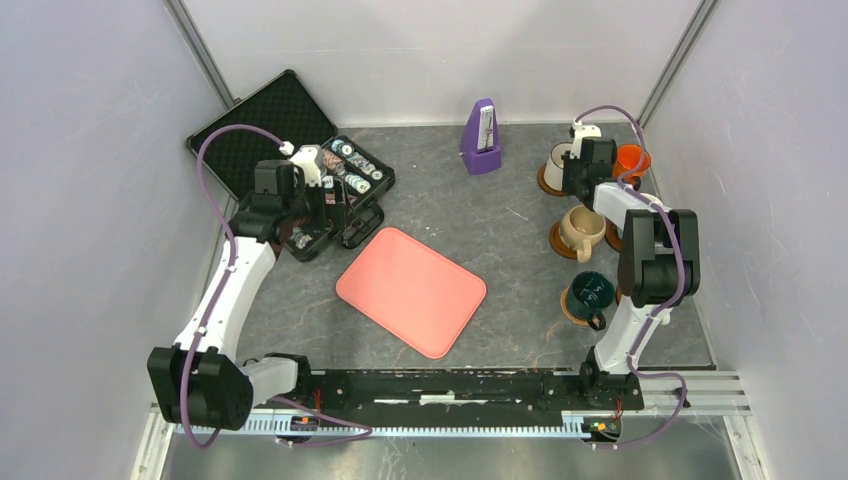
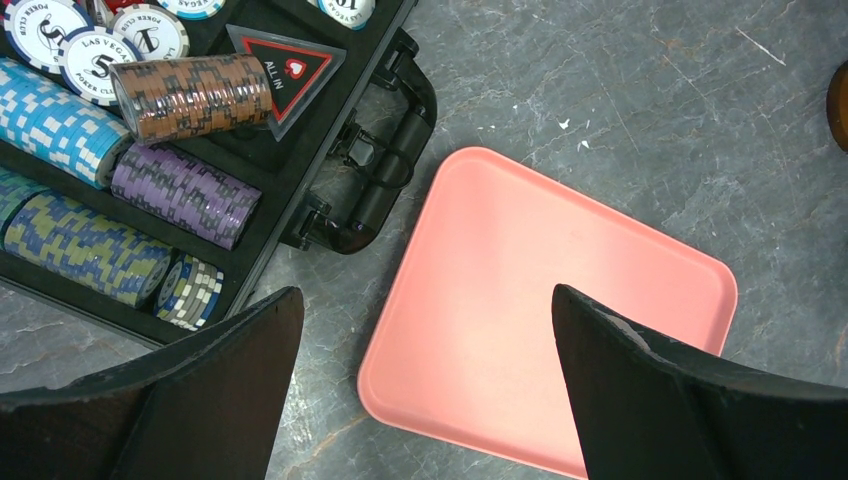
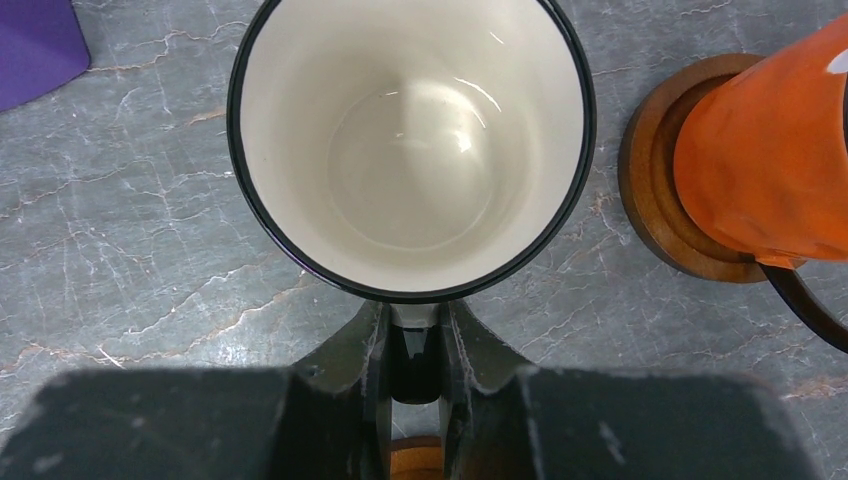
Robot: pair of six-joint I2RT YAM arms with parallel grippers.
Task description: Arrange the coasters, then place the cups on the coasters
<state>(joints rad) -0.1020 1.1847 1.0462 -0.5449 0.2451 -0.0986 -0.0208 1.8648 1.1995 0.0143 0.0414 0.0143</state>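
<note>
Grey table (image 1: 520, 215): right end effector (image 3: 412, 335) pinches upright mug (image 3: 410, 150) handle, left end effector (image 2: 425, 295) gapes.

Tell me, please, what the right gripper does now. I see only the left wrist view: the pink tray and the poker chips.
Observer: The right gripper is shut on the handle of the white mug with dark rim.
Operator: Is a coaster under that mug?
Observer: Yes, the top view shows a brown coaster below it. Whether the mug rests on it, I cannot tell.
Operator: What stands next to it?
Observer: The orange mug stands on a second coaster, just beside it.
</note>
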